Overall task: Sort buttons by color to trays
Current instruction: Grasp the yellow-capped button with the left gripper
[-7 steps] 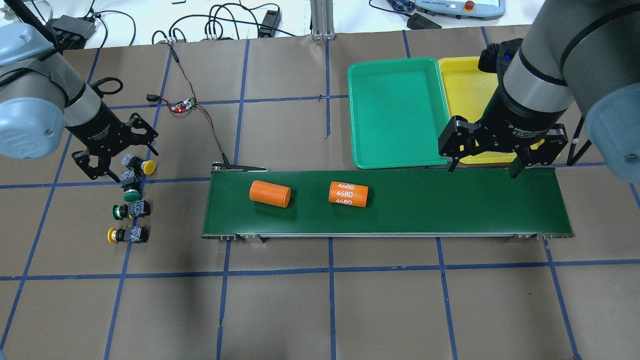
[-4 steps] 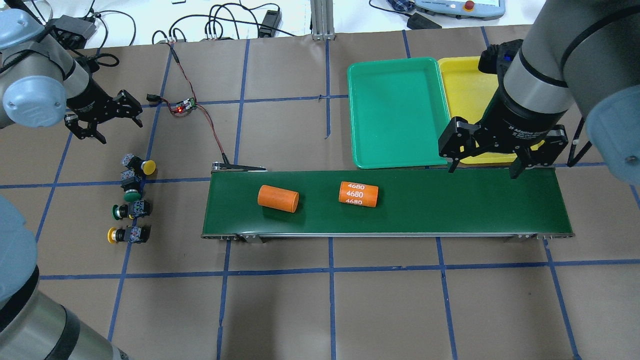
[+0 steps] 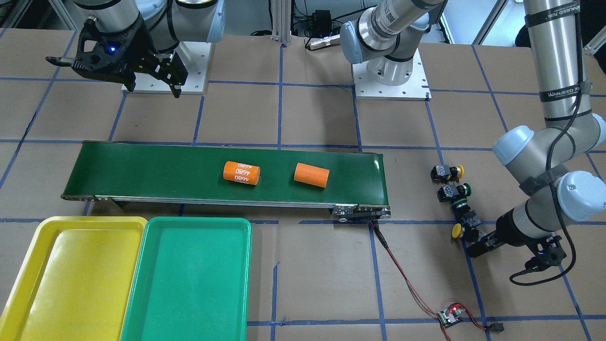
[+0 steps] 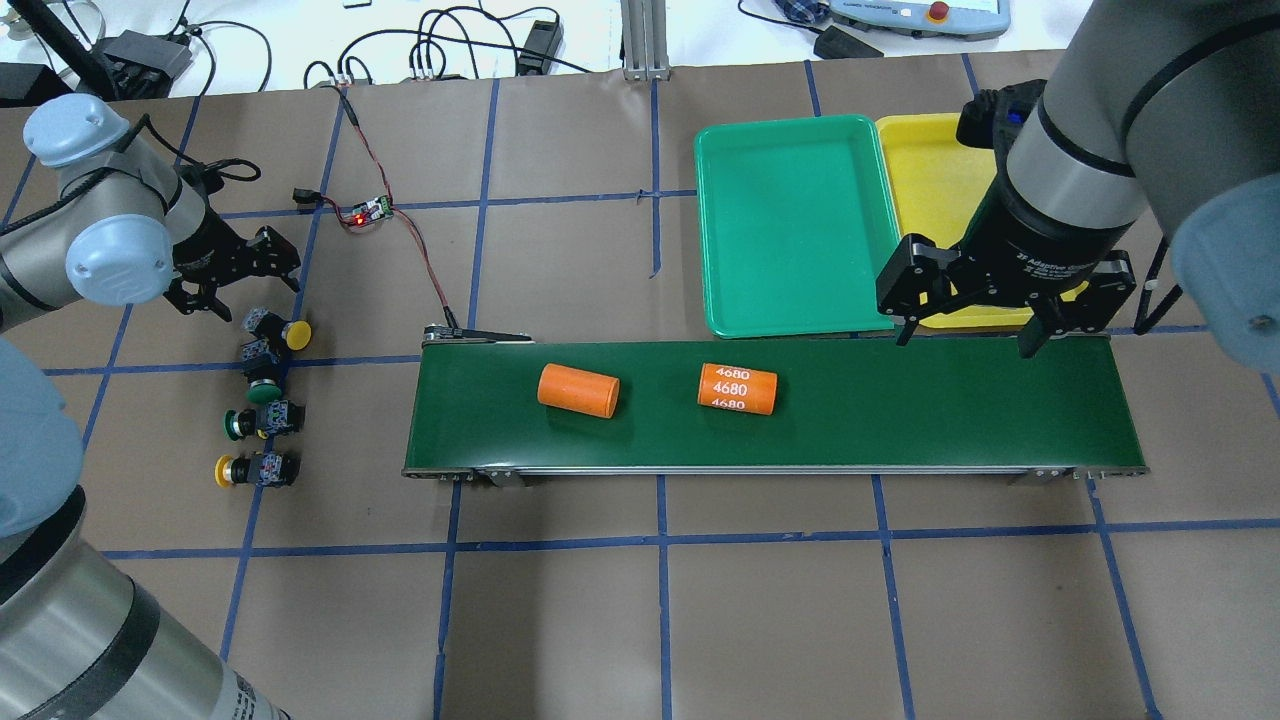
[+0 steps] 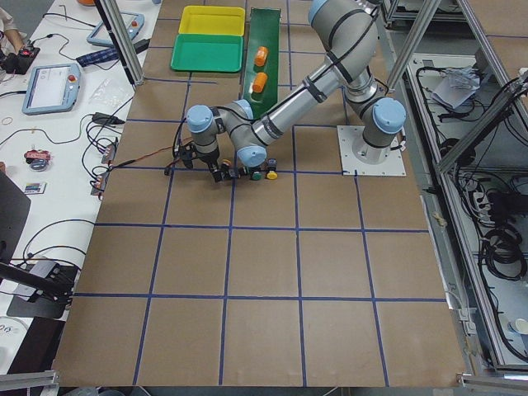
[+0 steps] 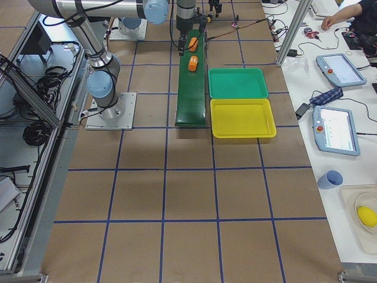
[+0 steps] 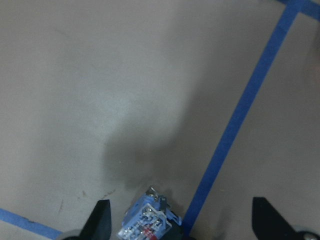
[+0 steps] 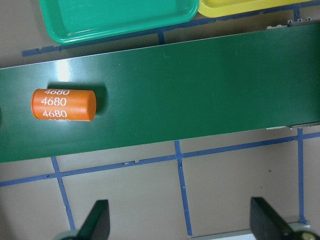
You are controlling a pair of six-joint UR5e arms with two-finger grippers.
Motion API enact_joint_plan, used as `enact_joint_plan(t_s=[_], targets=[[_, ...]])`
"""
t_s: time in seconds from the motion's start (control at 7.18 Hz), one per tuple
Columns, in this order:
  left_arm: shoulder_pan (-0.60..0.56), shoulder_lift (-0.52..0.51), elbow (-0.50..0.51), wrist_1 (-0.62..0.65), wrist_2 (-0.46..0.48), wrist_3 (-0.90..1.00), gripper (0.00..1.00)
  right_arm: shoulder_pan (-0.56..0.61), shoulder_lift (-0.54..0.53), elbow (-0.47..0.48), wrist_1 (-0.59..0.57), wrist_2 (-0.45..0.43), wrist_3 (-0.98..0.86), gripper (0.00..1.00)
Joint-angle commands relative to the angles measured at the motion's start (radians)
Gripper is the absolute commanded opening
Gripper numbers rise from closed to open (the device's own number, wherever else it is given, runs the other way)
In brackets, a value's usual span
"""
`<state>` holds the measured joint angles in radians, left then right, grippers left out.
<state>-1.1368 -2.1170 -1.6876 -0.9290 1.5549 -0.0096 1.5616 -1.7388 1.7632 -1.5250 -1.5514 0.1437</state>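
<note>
Four buttons lie in a column at the table's left: a yellow one (image 4: 283,332), two green ones (image 4: 262,378) (image 4: 256,420) and a yellow one (image 4: 250,469). My left gripper (image 4: 240,290) is open and empty, low, just beyond the far yellow button. The left wrist view shows that button's grey-blue block (image 7: 147,224) between the open fingers (image 7: 99,220). My right gripper (image 4: 965,342) is open and empty high above the near edge of the conveyor's right half. The green tray (image 4: 790,225) and the yellow tray (image 4: 925,170) sit side by side behind the belt, both empty.
Two orange cylinders ride the dark-green conveyor (image 4: 900,400): a plain one (image 4: 578,390) and one marked "4680" (image 4: 737,388), which also shows in the right wrist view (image 8: 63,104). A small circuit board with a red light (image 4: 365,210) and its wires lie behind the belt's left end.
My left gripper drew away from the buttons to the far left, then came back close to the far yellow button. Both orange cylinders moved right along the belt. The right gripper has not moved.
</note>
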Motion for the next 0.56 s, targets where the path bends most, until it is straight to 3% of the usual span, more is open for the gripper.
enact_joint_plan(t_s=[0.0, 0.14, 0.28, 0.42], targets=[[0.009, 0.005, -0.04, 0.009, 0.004, -0.032, 1.0, 0.0, 0.001, 0.001, -0.004, 0.001, -0.003, 1.0], [0.009, 0.02, -0.066, 0.009, 0.005, -0.045, 0.68, 0.0, -0.001, 0.001, -0.001, -0.001, -0.003, 1.0], [0.009, 0.023, -0.09, 0.009, -0.001, -0.052, 0.24, 0.0, -0.001, -0.001, -0.003, 0.0, -0.001, 1.0], [0.008, 0.029, -0.092, 0.01, -0.004, -0.062, 0.03, 0.0, -0.001, -0.001, -0.004, 0.001, -0.001, 1.0]])
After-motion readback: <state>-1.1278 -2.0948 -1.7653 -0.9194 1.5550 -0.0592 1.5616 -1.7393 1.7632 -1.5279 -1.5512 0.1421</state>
